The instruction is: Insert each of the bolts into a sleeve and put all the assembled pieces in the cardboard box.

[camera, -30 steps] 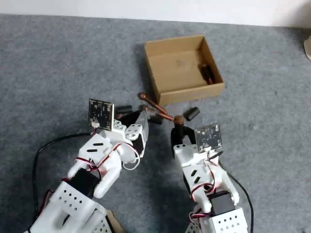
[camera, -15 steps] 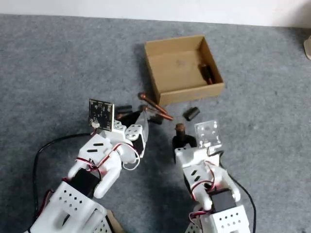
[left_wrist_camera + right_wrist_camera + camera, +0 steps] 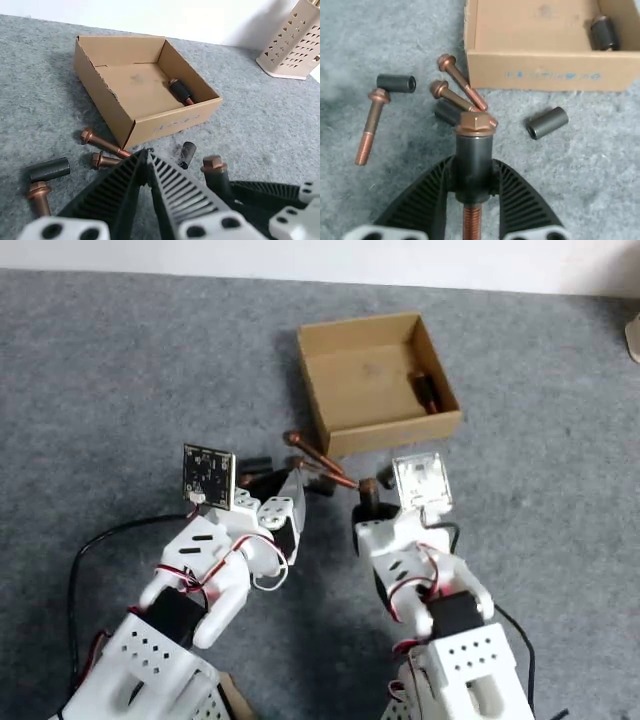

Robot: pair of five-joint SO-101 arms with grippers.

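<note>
Assembled piece (image 3: 474,145), copper bolt (image 3: 474,123) in black sleeve (image 3: 474,156): in the right hand (image 3: 472,175), clenched on the sleeve wall, just short of the cardboard box (image 3: 540,70) near the surface's (image 3: 590,175) far edge. Likely rigid, dense, smooth; best held mid-sleeve, head up, lest the bolt slide out. Left hand (image 3: 146,156) closed, empty

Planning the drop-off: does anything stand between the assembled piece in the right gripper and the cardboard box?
Loose bolts and sleeves lie on the carpet before the box's near wall. Lifted over them and the wall, nothing visible blocks the piece.
</note>
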